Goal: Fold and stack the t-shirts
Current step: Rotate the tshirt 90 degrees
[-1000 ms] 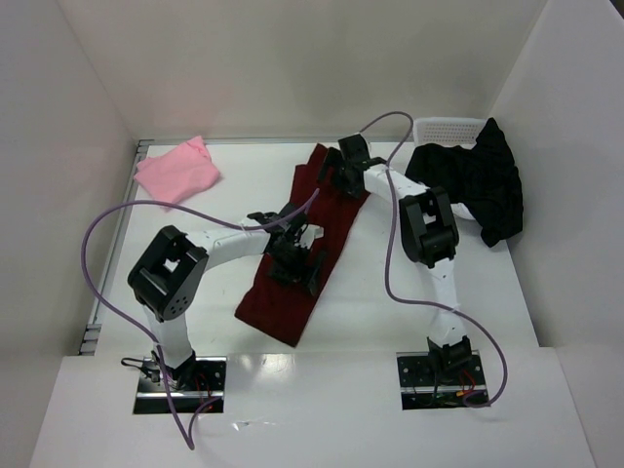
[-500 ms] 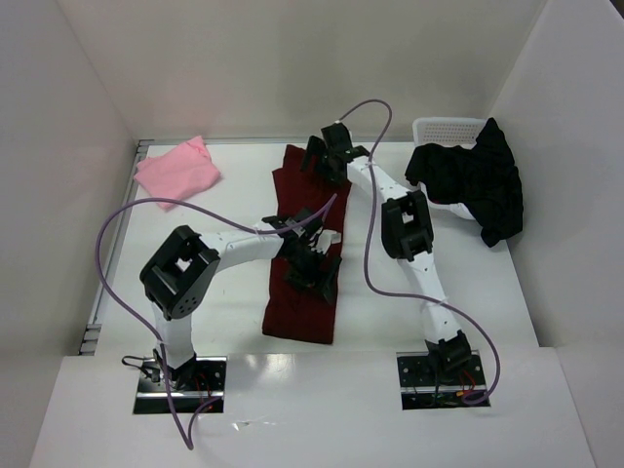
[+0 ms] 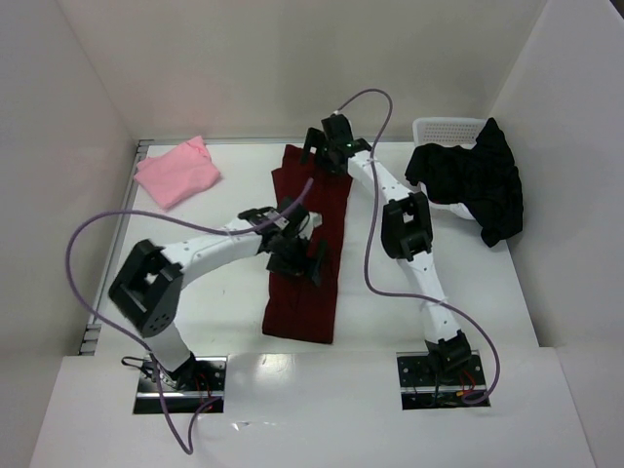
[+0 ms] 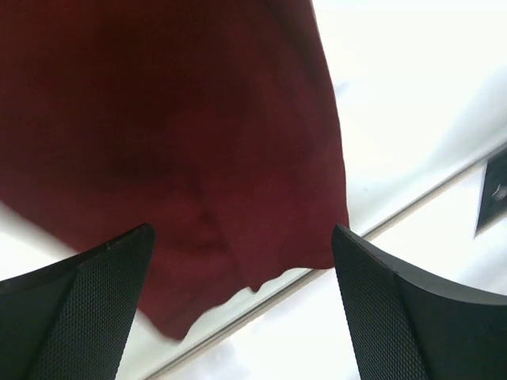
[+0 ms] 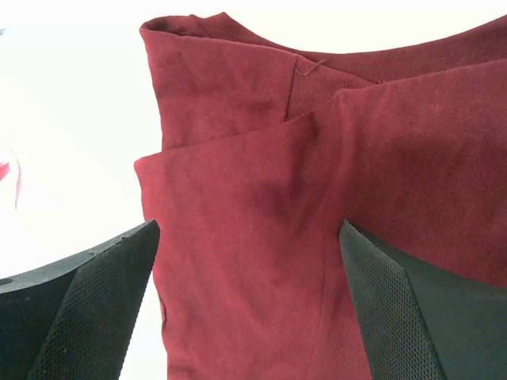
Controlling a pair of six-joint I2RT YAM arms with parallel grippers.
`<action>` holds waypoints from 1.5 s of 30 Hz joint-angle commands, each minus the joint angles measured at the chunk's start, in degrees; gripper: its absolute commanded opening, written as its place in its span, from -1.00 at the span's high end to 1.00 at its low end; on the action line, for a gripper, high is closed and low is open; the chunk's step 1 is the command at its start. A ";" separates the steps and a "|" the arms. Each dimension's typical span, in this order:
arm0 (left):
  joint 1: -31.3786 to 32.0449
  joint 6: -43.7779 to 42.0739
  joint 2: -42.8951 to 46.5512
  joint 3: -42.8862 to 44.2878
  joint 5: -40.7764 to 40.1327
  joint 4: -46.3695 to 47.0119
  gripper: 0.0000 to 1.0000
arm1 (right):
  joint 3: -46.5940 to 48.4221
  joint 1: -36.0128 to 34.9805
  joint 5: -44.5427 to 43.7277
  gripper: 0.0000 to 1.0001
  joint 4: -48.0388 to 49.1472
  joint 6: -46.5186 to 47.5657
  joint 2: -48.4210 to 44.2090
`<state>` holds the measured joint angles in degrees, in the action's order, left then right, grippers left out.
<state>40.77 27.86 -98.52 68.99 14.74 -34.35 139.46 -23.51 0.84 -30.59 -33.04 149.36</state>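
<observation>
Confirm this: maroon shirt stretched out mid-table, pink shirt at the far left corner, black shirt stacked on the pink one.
Wrong on the black shirt: it is heaped over the white basket at the far right, not on the pink shirt, as the top view shows. The rest stands.

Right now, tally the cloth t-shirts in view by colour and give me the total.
Dark maroon red cloth t-shirt: 1
Light pink cloth t-shirt: 1
Black cloth t-shirt: 1
Total: 3
</observation>
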 commanded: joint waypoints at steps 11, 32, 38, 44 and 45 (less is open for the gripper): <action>2.29 4.31 9.31 -5.97 -10.98 -2.66 -0.99 | -11.73 -1.63 -4.44 -1.00 -0.44 3.07 -11.63; 3.35 1.15 -2.11 -8.87 1.16 1.30 -0.97 | -8.34 -1.63 -5.24 -1.00 2.02 4.12 -2.67; 4.57 2.28 -3.78 -8.35 3.71 2.36 -0.94 | 0.00 -1.63 -4.71 -1.00 -0.43 4.12 2.60; 5.10 4.22 -3.18 -8.52 2.67 2.36 -0.94 | 7.83 -1.63 -3.57 -1.00 -4.21 4.12 6.73; 5.10 5.35 -2.39 -8.52 1.01 2.36 -0.94 | 7.85 -1.63 -3.57 -1.00 -4.22 4.12 6.73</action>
<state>45.12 30.61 -100.12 61.28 15.33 -32.27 143.85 -24.62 -3.42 -32.80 -29.67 154.34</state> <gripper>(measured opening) 0.973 0.999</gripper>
